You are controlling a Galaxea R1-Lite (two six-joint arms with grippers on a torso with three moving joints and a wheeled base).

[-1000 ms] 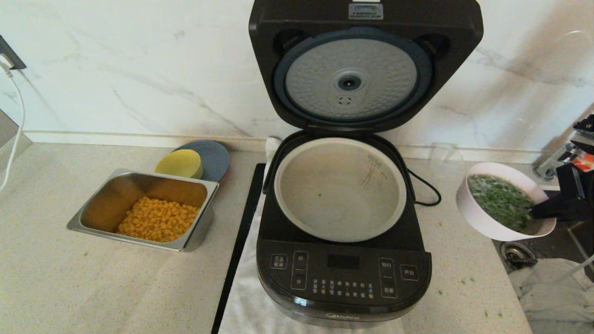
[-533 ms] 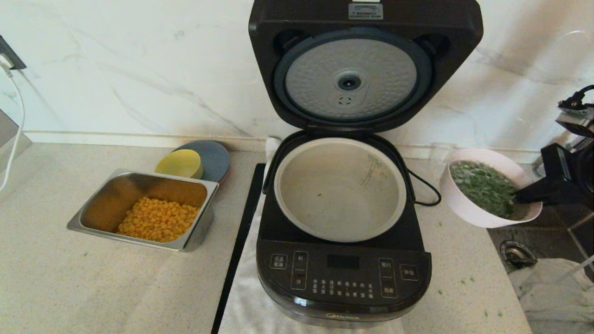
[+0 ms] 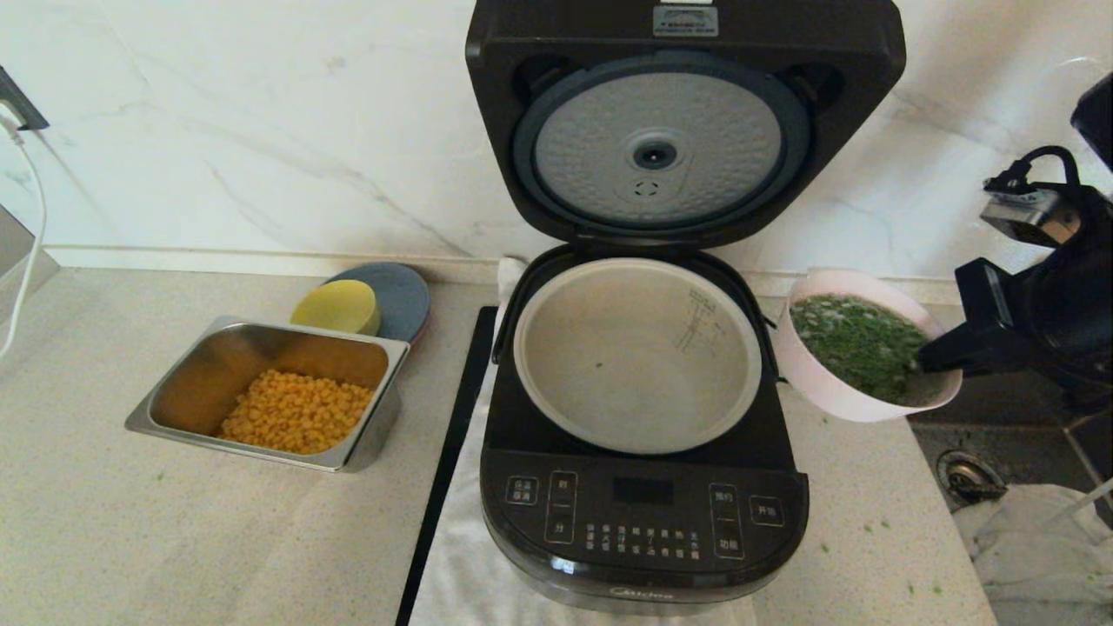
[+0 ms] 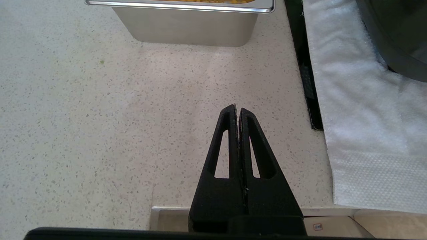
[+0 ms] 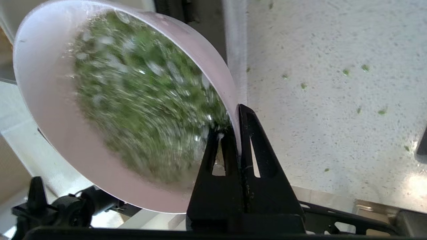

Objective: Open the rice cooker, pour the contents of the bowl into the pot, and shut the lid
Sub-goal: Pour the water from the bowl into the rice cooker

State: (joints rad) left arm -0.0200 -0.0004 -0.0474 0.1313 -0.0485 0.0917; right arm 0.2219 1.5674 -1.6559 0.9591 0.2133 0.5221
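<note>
Right gripper (image 3: 929,358) pinches the bowl (image 3: 835,396) rim, holding it beside the pot (image 3: 637,355); I see the left gripper (image 4: 238,110) closed, empty.

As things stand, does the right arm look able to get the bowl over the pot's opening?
Probably yes. The right gripper is clamped on the bowl rim, held off the counter just beside the rice cooker. The lid stands upright at the back, leaving the pot uncovered, with nothing between them.
</note>
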